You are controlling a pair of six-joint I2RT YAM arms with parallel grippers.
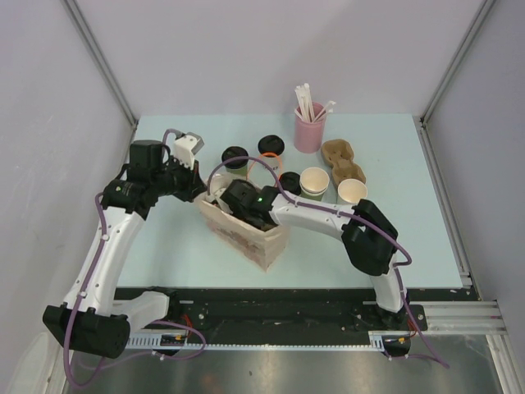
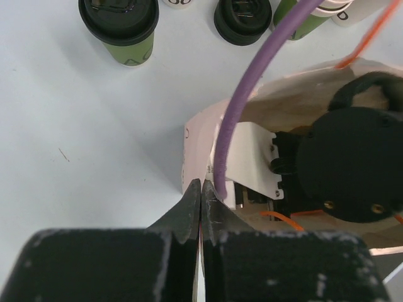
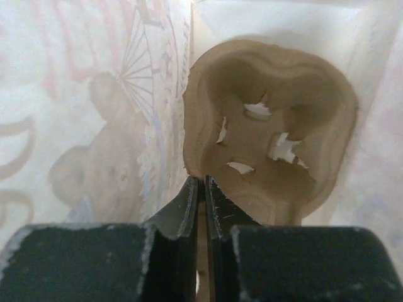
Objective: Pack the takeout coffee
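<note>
This is a robotics lab's test cell. A pale blue desk is walled on three sides by plain grey panels in metal framing. A cabled left arm and right arm are bolted to a rail at its near edge. Café goods, a lidded green cup and a pink cup of straws, stand toward the far edge.

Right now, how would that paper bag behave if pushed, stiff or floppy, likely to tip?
Probably floppy: the paper bag looks thin-walled, and the left gripper pinches its rim, seemingly to hold it open. Likely light, with just a pulp carrier visible inside, so a push might slide or tip it.
</note>
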